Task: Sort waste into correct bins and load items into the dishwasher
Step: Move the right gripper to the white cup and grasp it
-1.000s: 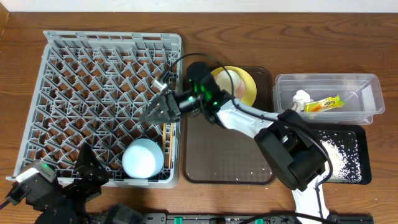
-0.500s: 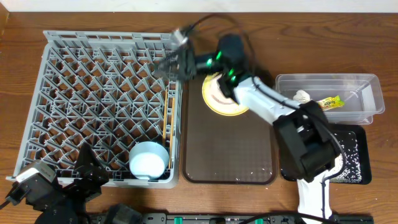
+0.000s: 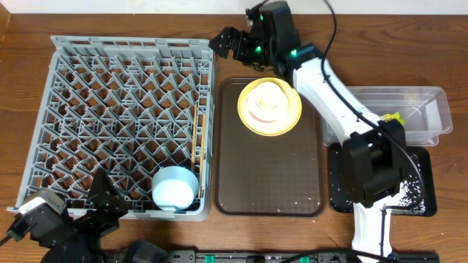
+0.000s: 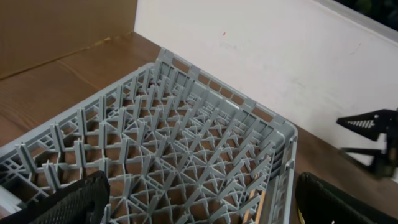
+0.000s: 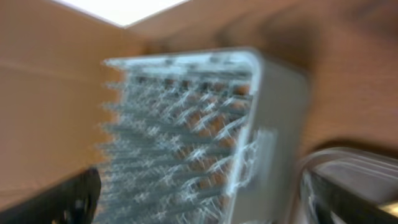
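Wooden bench: a round yellow plate carrying a small whitish bowl sits on the brown serving tray beside the grey plastic dish rack; the right gripper, jaws apart and empty, hovers past the rack's corner, and would probably do best to grip the bowl's rim first; the left gripper has jaws apart too.

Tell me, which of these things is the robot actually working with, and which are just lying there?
Part of the job: grey dish rack, light-blue bowl, chopsticks, yellow plate, small pale dish on it, clear tub, snack wrapper, black tray, crumbs.

Just lying about: brown serving tray, wooden table.
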Action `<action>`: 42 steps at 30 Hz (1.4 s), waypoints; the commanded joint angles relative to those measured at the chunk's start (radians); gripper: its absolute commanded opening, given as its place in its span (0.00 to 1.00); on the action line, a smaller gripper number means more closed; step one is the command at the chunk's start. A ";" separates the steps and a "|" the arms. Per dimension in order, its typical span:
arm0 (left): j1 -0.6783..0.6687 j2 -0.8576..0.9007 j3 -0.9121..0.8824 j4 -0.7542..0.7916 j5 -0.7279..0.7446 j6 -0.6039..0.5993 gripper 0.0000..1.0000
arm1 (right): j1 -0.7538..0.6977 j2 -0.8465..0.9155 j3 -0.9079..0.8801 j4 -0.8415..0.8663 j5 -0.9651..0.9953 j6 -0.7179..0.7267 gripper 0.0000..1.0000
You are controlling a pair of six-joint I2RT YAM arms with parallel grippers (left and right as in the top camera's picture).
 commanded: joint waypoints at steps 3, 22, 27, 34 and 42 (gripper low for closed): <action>0.005 0.000 0.009 -0.004 -0.015 -0.002 0.96 | 0.013 -0.011 0.297 -0.422 0.371 -0.487 0.99; 0.005 0.000 0.009 -0.004 -0.015 -0.001 0.96 | 0.105 -0.006 -0.038 -0.588 0.484 -0.586 0.22; 0.005 0.000 0.009 -0.004 -0.015 -0.002 0.96 | 0.106 -0.006 -0.117 -0.532 0.519 -0.566 0.22; 0.005 0.000 0.009 -0.004 -0.015 -0.002 0.96 | 0.106 -0.032 -0.061 -0.554 0.526 -0.571 0.01; 0.005 0.000 0.009 -0.004 -0.015 -0.002 0.96 | 0.112 -0.172 0.146 -0.652 0.338 -0.556 0.01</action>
